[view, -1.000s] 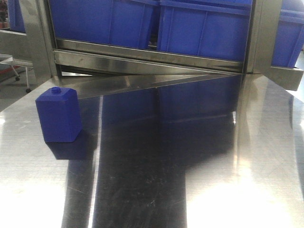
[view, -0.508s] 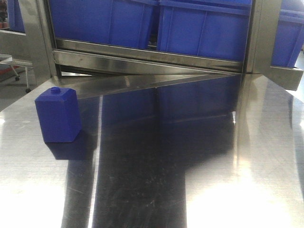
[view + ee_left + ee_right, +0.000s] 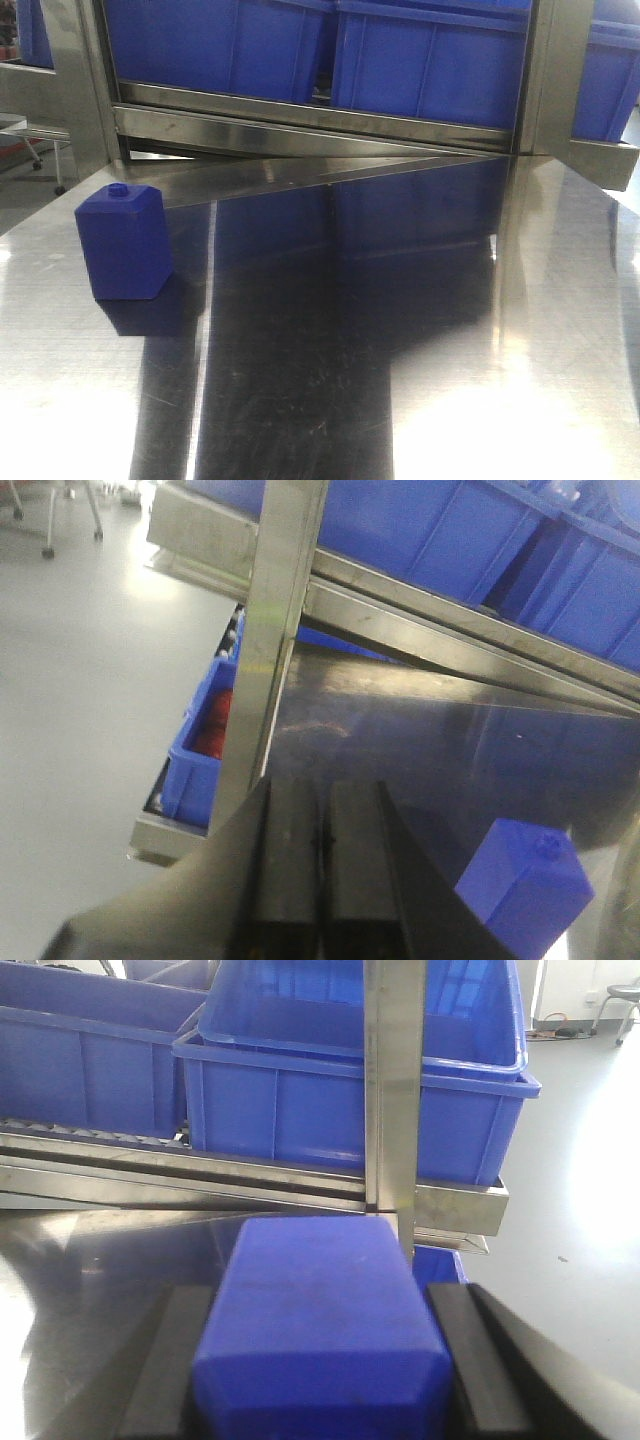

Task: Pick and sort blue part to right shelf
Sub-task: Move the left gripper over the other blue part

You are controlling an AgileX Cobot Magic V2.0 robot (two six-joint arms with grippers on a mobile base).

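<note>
Steel worktop [image 3: 450, 400] fronting the right shelf [image 3: 395, 1090]: right claw [image 3: 318, 1360] grips the blue part [image 3: 320, 1300] for shelving; left claw [image 3: 320, 850], fingers together and empty, moves near the small-knobbed block [image 3: 122, 245].

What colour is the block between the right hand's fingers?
The block is deep blue; the right wrist view shows it best.

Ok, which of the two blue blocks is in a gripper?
The blue part clamped in the right gripper; the small-knobbed blue block stands free on the table.
</note>
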